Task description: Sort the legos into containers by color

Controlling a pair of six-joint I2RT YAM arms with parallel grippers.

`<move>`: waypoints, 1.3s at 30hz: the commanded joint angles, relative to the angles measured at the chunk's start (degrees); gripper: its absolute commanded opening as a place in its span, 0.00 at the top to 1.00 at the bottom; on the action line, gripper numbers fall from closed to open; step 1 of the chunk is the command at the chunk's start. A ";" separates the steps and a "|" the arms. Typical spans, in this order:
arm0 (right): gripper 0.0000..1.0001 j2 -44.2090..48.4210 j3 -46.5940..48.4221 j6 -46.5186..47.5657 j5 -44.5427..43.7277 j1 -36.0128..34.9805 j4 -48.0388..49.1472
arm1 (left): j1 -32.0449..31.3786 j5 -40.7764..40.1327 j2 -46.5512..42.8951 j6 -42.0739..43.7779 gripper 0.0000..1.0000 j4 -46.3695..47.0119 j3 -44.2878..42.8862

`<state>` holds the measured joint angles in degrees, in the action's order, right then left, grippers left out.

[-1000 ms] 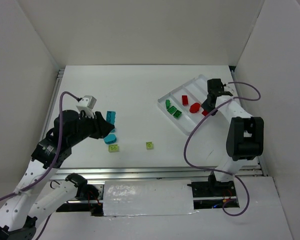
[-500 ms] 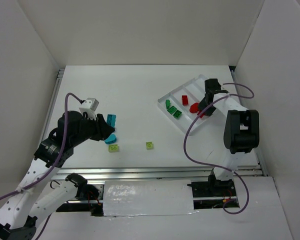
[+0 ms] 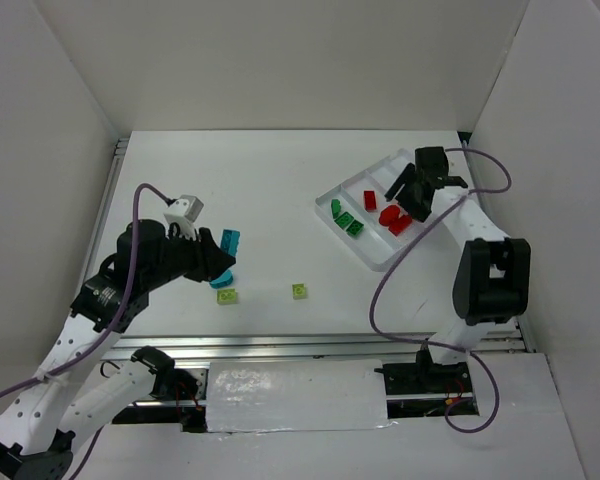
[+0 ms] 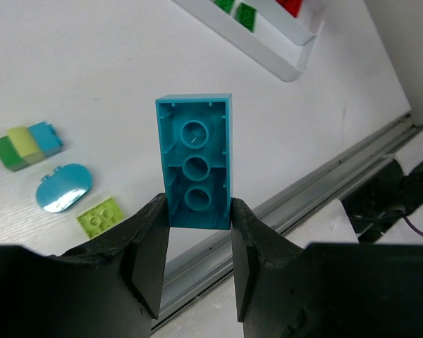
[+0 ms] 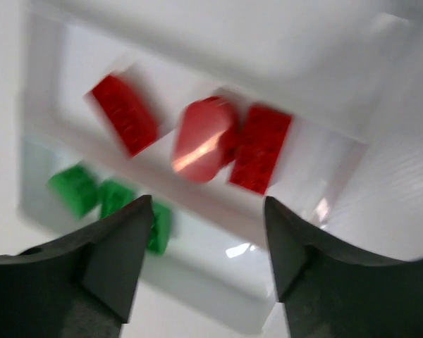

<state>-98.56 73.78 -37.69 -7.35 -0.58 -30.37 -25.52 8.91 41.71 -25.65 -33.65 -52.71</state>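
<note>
white tabletop [image 3: 280, 180], left gripper [image 4: 196, 218] pinching a chunky cyan plastic brick [image 4: 194, 141] by its end; shallow white plastic tray [image 3: 375, 262] sits way off right, under the open-jawed right gripper [image 5: 208, 218].

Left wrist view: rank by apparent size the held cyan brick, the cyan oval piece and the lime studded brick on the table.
1. The cyan brick looks largest, but it sits nearest the lens, in the left gripper, so that is partly nearness.
2. The cyan oval piece.
3. The lime studded brick, only slightly smaller; nearly a tie.

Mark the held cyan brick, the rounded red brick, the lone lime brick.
cyan brick [image 4: 194, 169]: left wrist view, underside middle.
rounded red brick [image 5: 201, 141]: right wrist view, top face.
lone lime brick [image 3: 299, 290]: top view, centre.
</note>
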 commanded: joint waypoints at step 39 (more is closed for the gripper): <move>1.00 30.63 -15.89 1.75 18.75 -37.42 37.19 | -0.06 1.23 3.98 -3.88 0.00 1.69 -7.75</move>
<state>-69.45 50.83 -40.99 33.45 -43.53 25.47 -25.63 33.47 42.92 -31.18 -21.50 -54.46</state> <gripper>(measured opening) 0.439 0.994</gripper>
